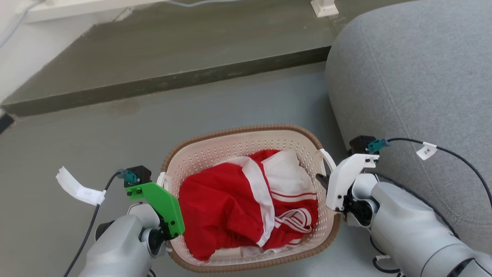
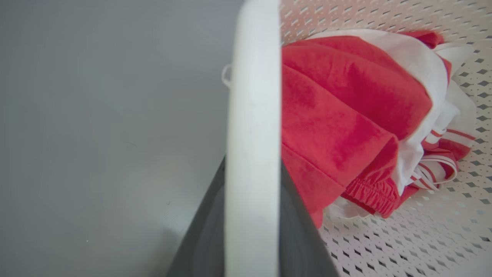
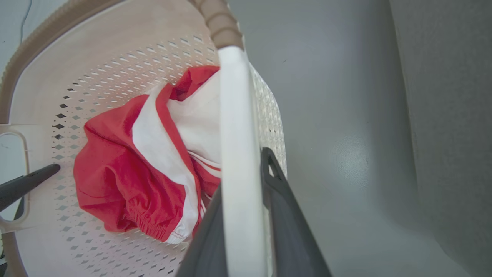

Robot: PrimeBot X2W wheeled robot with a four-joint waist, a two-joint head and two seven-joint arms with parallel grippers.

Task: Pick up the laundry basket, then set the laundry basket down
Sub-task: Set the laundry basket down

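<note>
Crumpled red garment (image 1: 215, 207) with white panels, striped trim, elastic hem. Grey upholstered seat (image 1: 415, 84) at right on smooth grey floor (image 1: 77, 154). Darker raised step (image 1: 184, 46) beyond, white post foot (image 1: 324, 7) atop.

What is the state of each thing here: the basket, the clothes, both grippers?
laundry basket: upright, holding clothes, gripped at both handles; lifted or not, cannot tell.
red and white clothes: crumpled, inside the basket.
left gripper: shut on left handle.
right gripper: shut on right handle.
</note>
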